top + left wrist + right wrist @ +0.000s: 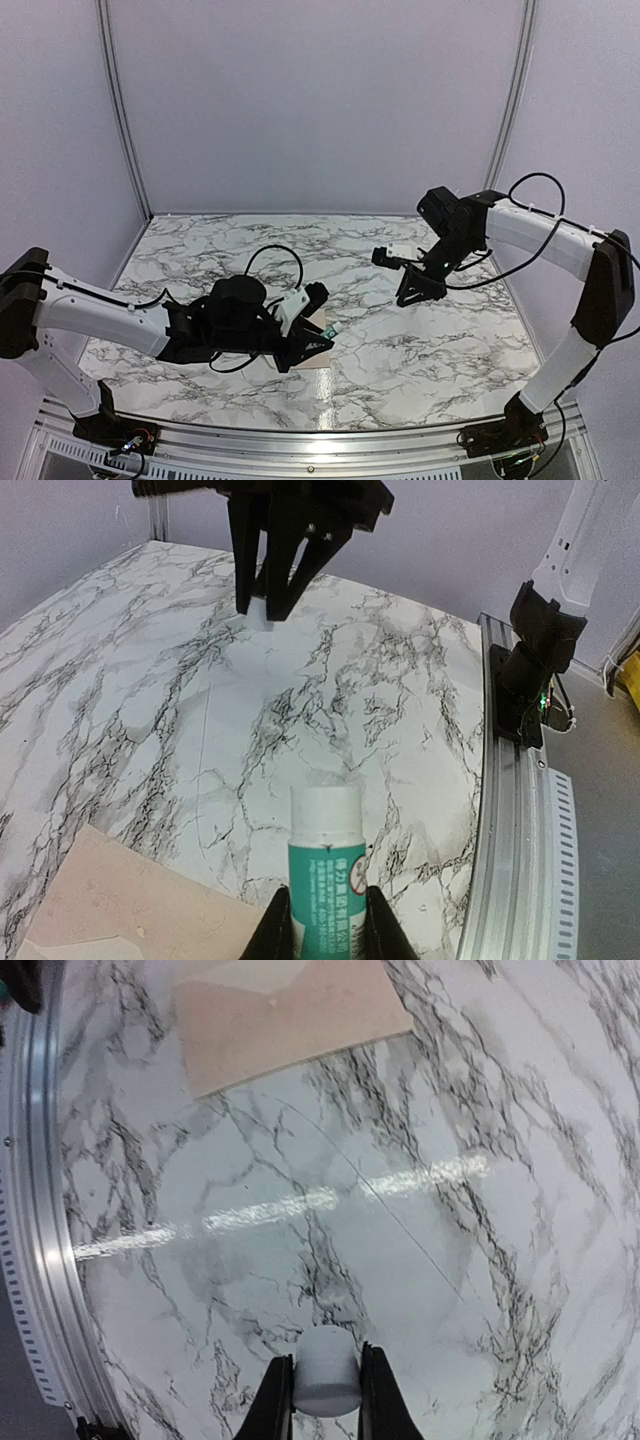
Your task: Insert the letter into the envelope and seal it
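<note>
Standing over the marble table (pixel 420 350), item by item. Envelope (pixel 285 1020): tan paper lying flat on the marble near the front rail, with faint diagonal fold lines across it; in the overhead view the left arm partly covers it. Letter: no separate sheet shows beside the envelope; it may already be inside, but that cannot be told. Left gripper (pixel 326 892): raised, well above one edge of the envelope, jaws drawn narrow around a glue stick (pixel 326 850) with a teal label and a white upper end pointing away from the wrist. It is presumably held here so the adhesive can reach the flap. Right gripper (pixel 326 1358): raised, well apart from the envelope, beyond it and to its right, jaws pinched narrow on a small white cap (pixel 326 1388). The cap is most likely the glue stick's own, kept out of the way while the stick is in use. Judgement: sealing stage, glue about to meet the flap; how the flap lies under the arm is hidden. Risk: the thin paper may slide or lift with the stick, since nothing pins the envelope down.
</note>
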